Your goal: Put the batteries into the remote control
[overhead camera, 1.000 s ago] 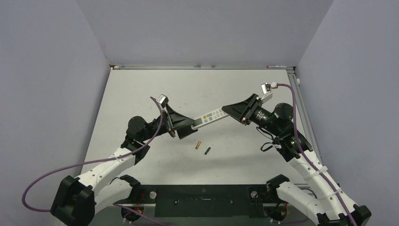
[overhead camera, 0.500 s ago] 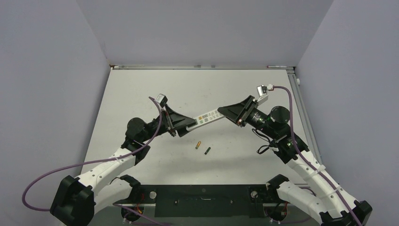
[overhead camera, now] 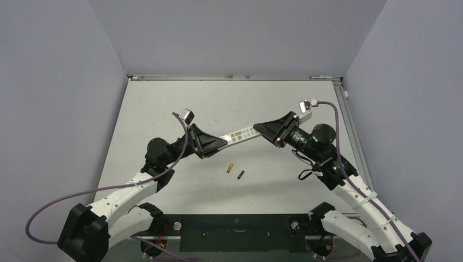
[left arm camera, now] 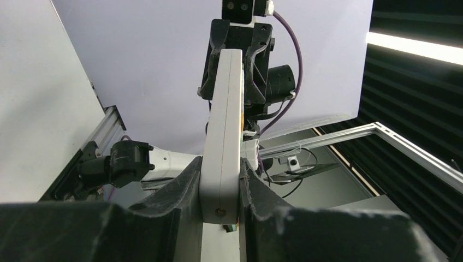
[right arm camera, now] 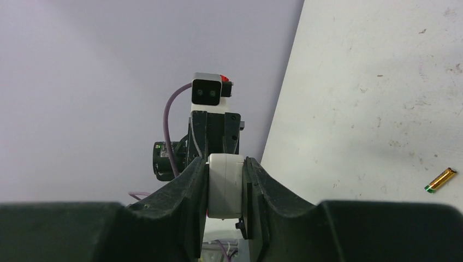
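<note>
Over the table (overhead camera: 180, 103), remote control (overhead camera: 241, 134) spans left-right, ends clamped by left pincer (overhead camera: 223, 141), right pincer (overhead camera: 261, 129).

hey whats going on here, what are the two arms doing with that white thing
Both arms are holding the white remote control between them, apparently raised well above the table. The left end effector is clamped on one end and the right end effector on the other, with the button side facing up. Nothing is loaded yet: the gold-orange battery and the dark battery lie loose on the table, nearer the arm bases than the remote.
</note>
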